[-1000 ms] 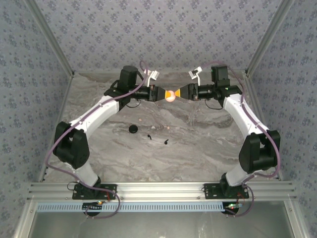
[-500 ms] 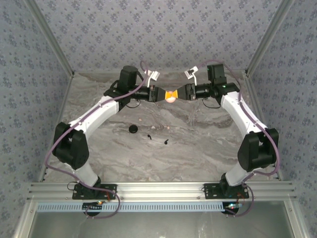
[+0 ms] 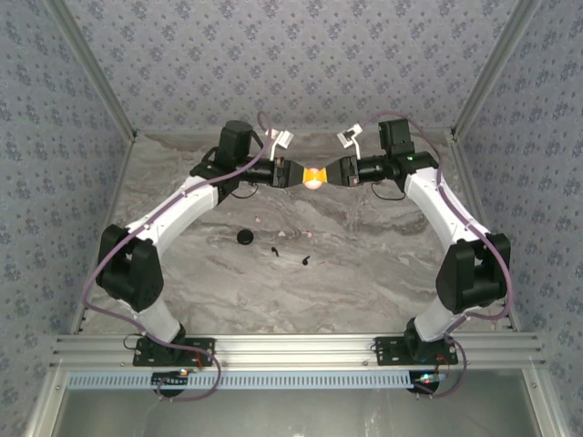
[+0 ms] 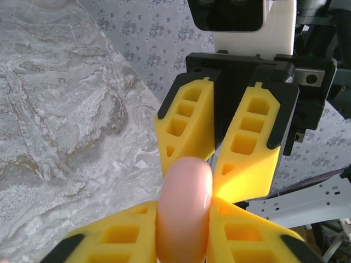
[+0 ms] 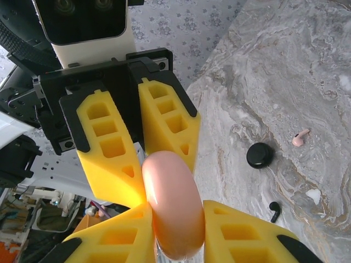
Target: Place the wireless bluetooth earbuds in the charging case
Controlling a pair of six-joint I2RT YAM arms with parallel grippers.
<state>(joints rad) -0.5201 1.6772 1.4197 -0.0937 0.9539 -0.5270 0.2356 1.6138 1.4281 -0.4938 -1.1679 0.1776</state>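
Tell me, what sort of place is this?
Most likely a robot test booth rather than a home: a marble-patterned table boxed in by floral-patterned panels, an aluminium frame rail along the near edge, and a left arm and right arm bolted to it.

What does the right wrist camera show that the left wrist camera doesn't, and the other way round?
Right wrist view: on the marble table lie a black round disc, a pale pink earbud and a black earbud. Left wrist view: a stretch of marble, plus the right arm's white link at lower right. Shared: the pink charging case, pinched from opposite sides by the left gripper and the right gripper, with patterned wallpaper behind.
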